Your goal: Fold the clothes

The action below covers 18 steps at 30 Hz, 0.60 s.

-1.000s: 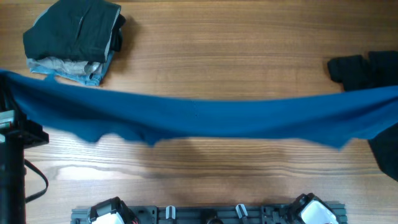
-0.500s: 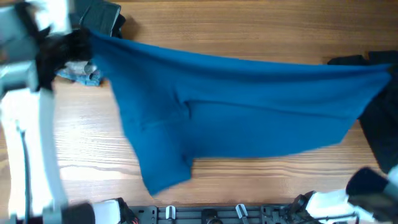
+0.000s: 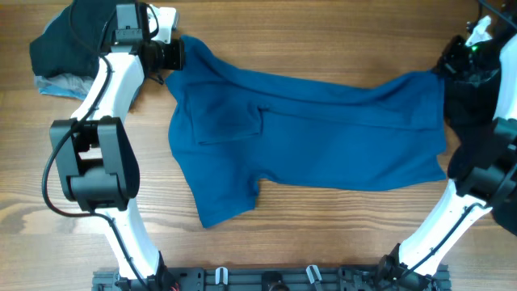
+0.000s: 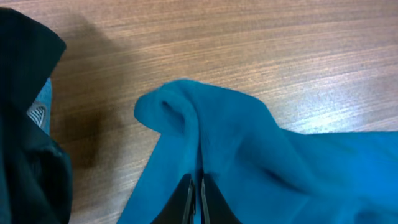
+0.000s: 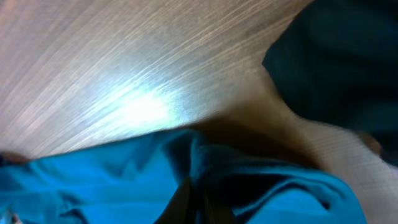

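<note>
The clothes, a royal-blue shirt (image 3: 323, 137), lie spread across the middle of the wooden table, with a sleeve-like flap hanging toward the front left. My left gripper (image 3: 171, 55) is shut on the shirt's far left corner. In the left wrist view its fingertips (image 4: 195, 190) pinch a raised fold of blue fabric (image 4: 249, 155). My right gripper (image 3: 447, 66) is shut on the far right corner. In the right wrist view the gripper (image 5: 198, 199) is buried in bunched blue cloth (image 5: 93, 180).
A folded charcoal garment (image 3: 56, 40) on a pale grey-blue one (image 3: 56, 83) sits at the far left, close to my left gripper. A black garment (image 3: 477, 93) lies at the right edge behind my right arm. A metal rail (image 3: 266, 279) runs along the front edge.
The shirt hung stretched in the air between the grippers as a narrow band. Both arms swung toward the far side, and it now lies partly on the table, its far edge still held up at both corners.
</note>
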Motion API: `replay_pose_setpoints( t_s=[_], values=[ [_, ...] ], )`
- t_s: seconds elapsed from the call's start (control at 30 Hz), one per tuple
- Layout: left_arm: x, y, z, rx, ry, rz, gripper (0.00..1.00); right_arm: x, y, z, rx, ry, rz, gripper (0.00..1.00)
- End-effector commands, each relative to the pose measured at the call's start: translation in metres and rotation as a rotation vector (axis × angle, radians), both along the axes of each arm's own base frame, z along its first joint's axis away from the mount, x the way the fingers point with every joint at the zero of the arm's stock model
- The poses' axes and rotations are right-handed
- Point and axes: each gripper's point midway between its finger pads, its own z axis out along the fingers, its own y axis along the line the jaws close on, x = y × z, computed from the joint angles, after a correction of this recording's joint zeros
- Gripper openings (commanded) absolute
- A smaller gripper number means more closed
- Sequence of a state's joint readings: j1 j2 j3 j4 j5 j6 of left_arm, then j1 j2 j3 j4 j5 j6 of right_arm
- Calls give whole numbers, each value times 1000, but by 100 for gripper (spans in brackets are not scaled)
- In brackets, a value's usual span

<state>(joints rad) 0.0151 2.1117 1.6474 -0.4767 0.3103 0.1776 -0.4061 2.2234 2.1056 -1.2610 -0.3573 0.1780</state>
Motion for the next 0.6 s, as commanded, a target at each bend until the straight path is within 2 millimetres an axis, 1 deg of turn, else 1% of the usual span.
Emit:
replay_pose_setpoints(
  t_s=[0.0,0.1,0.17,0.2,0.23,0.27,0.33,0.43,0.5,0.57],
  values=[
    [7,5,8,11,-36,22,5,13,-6,-10,-21,-24,-5,4],
    [14,5,13,-1,-63,42,4,33,-19,-6,-82,-104,-12,4],
    [21,6,20,-24,-94,72,6,40,-27,-4,-124,-134,-24,4],
    [25,7,23,-34,-107,90,9,43,-31,-3,-140,-144,-29,4],
    [28,8,26,-46,-120,112,19,50,-39,-1,-175,-164,-60,4],
    [28,8,26,-47,-121,113,23,52,-43,-1,-190,-170,-79,4],
    [25,9,23,-46,-103,114,34,59,-53,1,-221,-192,-136,4],
    [17,8,15,-43,-53,115,39,67,-64,0,-257,-218,-176,4],
    [8,8,8,-41,-8,115,43,72,-68,-6,-269,-223,-180,4],
    [1,8,2,-35,27,109,47,75,-69,-16,-266,-217,-180,10]
  ],
)
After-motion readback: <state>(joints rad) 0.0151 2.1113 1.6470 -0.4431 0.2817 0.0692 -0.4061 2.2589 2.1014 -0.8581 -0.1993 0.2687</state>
